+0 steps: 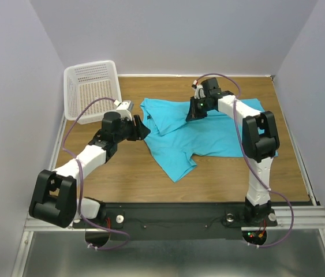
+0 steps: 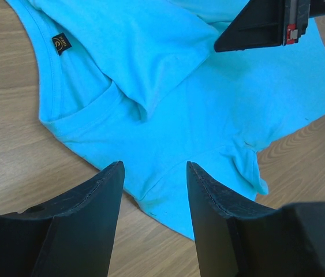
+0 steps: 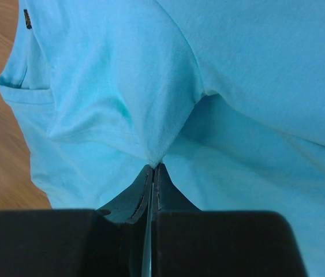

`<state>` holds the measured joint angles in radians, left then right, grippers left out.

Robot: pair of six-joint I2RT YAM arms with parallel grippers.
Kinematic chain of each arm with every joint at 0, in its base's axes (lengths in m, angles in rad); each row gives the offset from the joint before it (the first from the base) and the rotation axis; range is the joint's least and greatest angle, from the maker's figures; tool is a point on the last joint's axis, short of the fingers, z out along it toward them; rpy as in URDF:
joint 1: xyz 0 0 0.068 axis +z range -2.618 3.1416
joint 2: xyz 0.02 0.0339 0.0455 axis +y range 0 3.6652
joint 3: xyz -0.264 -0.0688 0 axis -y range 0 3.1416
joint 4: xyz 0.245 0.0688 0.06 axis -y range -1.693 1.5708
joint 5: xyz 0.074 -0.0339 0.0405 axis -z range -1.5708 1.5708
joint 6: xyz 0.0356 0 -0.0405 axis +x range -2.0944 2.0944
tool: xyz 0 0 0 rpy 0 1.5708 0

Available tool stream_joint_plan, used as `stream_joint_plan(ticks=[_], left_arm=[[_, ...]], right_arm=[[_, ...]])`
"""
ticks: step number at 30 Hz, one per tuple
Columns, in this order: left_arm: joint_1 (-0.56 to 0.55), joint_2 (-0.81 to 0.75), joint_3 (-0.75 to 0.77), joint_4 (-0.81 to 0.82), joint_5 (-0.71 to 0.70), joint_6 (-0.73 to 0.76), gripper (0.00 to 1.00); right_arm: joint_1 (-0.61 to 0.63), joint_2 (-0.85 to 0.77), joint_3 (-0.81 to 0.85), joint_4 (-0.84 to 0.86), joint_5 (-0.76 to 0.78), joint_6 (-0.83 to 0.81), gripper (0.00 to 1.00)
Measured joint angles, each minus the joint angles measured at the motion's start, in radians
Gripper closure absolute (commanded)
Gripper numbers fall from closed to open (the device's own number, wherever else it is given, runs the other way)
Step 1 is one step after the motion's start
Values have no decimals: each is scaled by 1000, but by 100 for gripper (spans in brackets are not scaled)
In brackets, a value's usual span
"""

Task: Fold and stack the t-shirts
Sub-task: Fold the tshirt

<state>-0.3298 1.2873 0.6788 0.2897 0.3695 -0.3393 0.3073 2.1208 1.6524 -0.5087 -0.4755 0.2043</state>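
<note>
On wooden table (image 1: 122, 173), pale walls (image 1: 179, 34) around, t-shirt (image 1: 208, 135) pinched by right end effector (image 3: 153, 168), left end effector (image 2: 154, 166) parted, empty.

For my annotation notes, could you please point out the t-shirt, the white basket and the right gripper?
t-shirt (image 1: 208, 138), top view, on its flat body.
white basket (image 1: 96, 92), top view, on its mesh floor.
right gripper (image 3: 153, 170), right wrist view, between fingertips pinching the t-shirt.

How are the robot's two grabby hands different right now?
The left gripper has its jaws apart and holds nothing; the right gripper has its jaws pinched shut on a fold of the turquoise t-shirt. The left gripper sits by the shirt's collar side, while the right gripper is nearer its middle. Both are black and point at the same shirt.
</note>
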Motion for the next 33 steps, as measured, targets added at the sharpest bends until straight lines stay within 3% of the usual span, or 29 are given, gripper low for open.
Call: stream_joint_plan(ticks=[1,4,5,8,17,24,33], left_arm=[[0,3,0,4,2,-1,42],[0,14,0,10,9,-3,42],[0,19,0,12,12,-3,42],[-3,37,0,15,16,-2,42],[-84,142,60,8,-39,9,43],[-116,245,87,48,-75,-66,46],[-139,397,89,130,-90,-204,48]], right_arm=[[0,-6,0,0,9,3,97],[0,-17,0,0,36,6,75],[0,-18,0,0,51,6,57],[0,-18,-2,-4,101,-4,46],[0,-81,-63,-18,209,-109,47],[-10,-211,-91,-14,164,-188,48],[-70,-236,-124,-11,115,-201,48]])
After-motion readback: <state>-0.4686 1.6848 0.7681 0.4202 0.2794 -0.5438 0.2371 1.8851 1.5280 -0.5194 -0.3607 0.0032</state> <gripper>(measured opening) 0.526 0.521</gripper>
